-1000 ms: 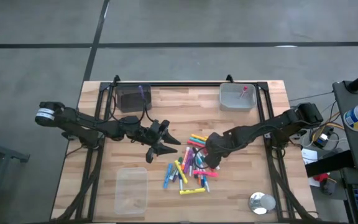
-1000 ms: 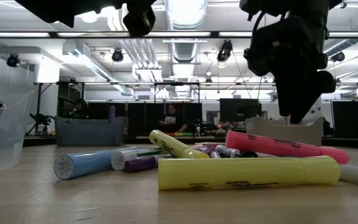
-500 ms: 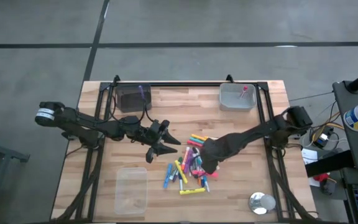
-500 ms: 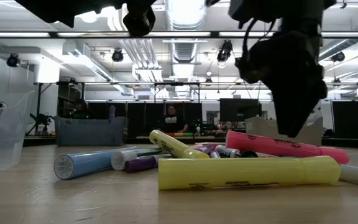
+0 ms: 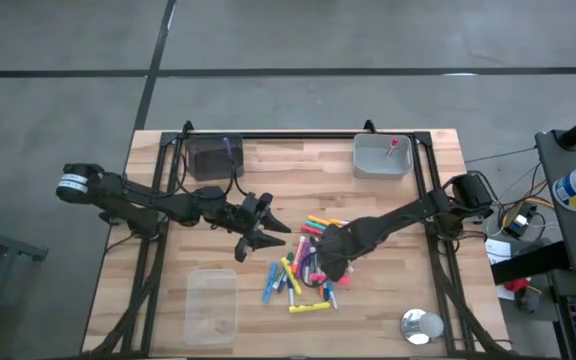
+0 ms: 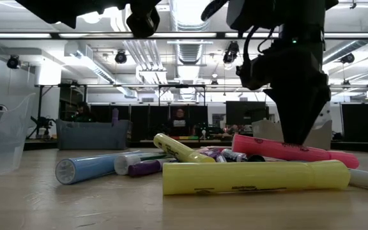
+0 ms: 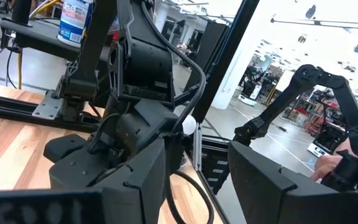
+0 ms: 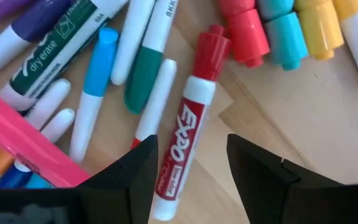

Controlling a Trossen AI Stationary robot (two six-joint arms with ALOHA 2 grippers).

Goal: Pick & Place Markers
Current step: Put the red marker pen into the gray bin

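Near the middle of the worktop (image 5: 368, 200) lies a loose heap of markers (image 5: 306, 270), pink, yellow, blue, green and red, some crossing one another. The right hand (image 5: 330, 268) hangs low over the heap's right side, its two fingers apart and empty. From its wrist camera a red marker (image 8: 187, 127) with a white barrel lies just ahead of the gap between the fingers, slanted, with a red-capped white marker and a green-capped marker (image 8: 93, 93) close beside it. A yellow highlighter (image 6: 254, 177) sits nearest the table-height camera.

The left hand (image 5: 263, 235) waits above the worktop just left of the heap, fingers apart, holding nothing.

These pens look light, stiff and smooth-sided; I'd expect them to roll or skid if nudged, and the round barrels could squirt out of a pinch taken near an end. A hold across the middle of the red marker's barrel looks the safest, with the fingers turned square to it. Its neighbours lie close enough that a finger may catch one.

At the back of the worktop stand a dark bin (image 5: 212, 155) and a grey bin (image 5: 380, 160), each already holding a marker. A clear tub (image 5: 211, 305) sits at the front left.
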